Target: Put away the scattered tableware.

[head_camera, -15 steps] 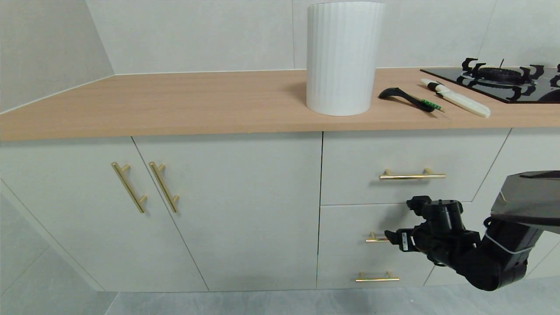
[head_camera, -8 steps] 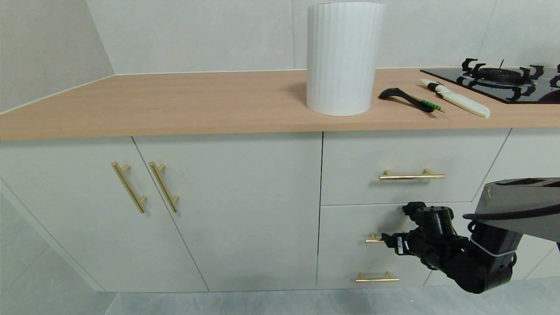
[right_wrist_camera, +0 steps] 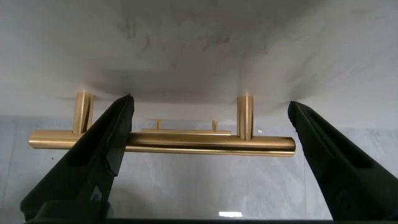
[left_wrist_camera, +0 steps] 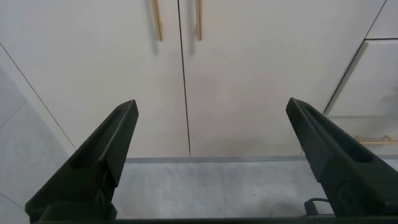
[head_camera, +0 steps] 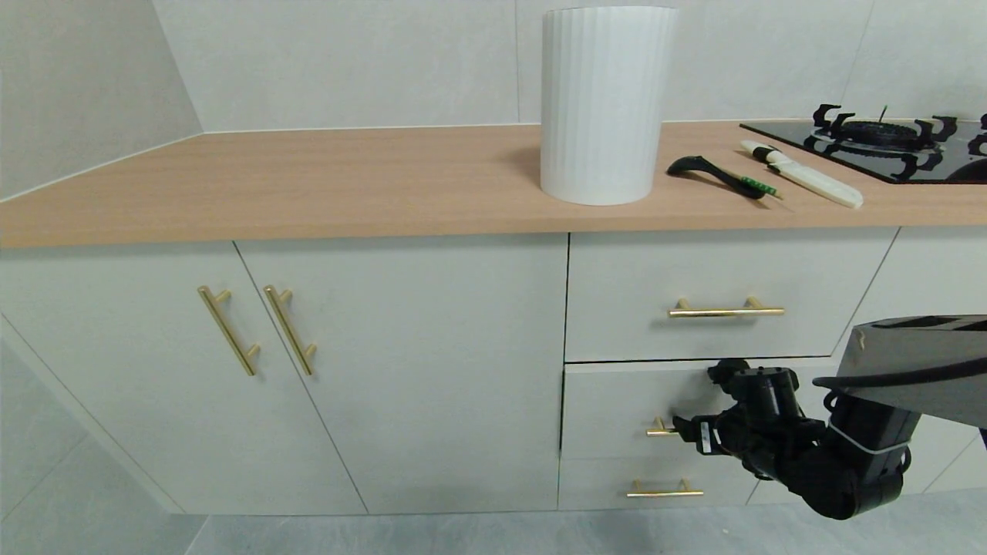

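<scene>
A black ladle (head_camera: 713, 174) and a white knife (head_camera: 802, 183) lie on the wooden countertop (head_camera: 347, 185), to the right of a tall white ribbed container (head_camera: 605, 104). Below them, my right gripper (head_camera: 682, 426) is at the brass handle (head_camera: 661, 431) of the middle drawer (head_camera: 609, 401), which stands slightly pulled out with a dark gap along its top. In the right wrist view the gripper (right_wrist_camera: 209, 106) is open, its fingers spread wide, and the handle (right_wrist_camera: 186, 144) runs across between them. My left gripper (left_wrist_camera: 211, 104) is open and holds nothing, facing the cabinet doors low near the floor.
A black gas hob (head_camera: 887, 142) sits at the countertop's far right. The top drawer (head_camera: 725, 311) and the bottom drawer (head_camera: 665, 489) are shut. Two cabinet doors with brass handles (head_camera: 258, 330) are to the left. Grey floor lies below.
My right arm dropped lower and closed in on the middle drawer's handle. The middle drawer has then come out a little, showing a dark gap at its top.
</scene>
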